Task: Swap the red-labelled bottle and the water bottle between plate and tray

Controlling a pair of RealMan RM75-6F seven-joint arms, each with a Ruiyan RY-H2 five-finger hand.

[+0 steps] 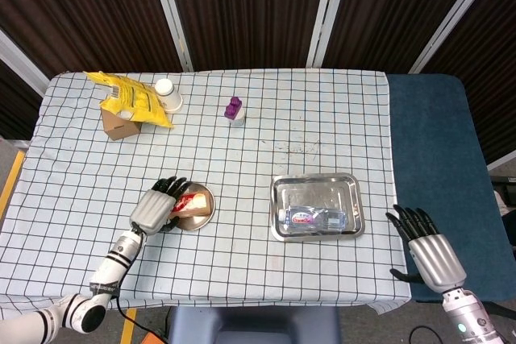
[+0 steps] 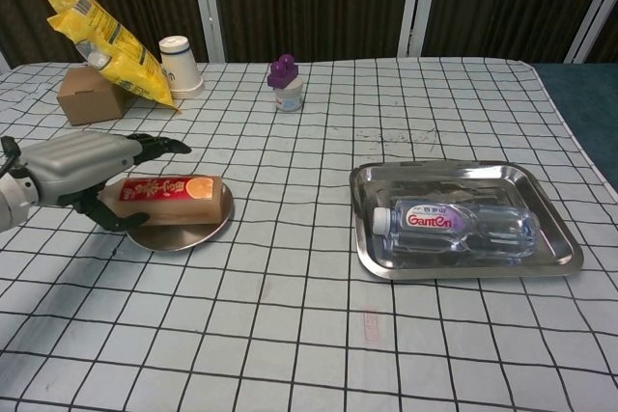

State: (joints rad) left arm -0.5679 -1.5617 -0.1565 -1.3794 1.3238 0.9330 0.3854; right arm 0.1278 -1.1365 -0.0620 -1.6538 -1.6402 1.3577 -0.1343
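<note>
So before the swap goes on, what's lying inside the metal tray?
Only the water bottle lies on its side inside the tray. The tray floor directly beneath it is covered.
</note>
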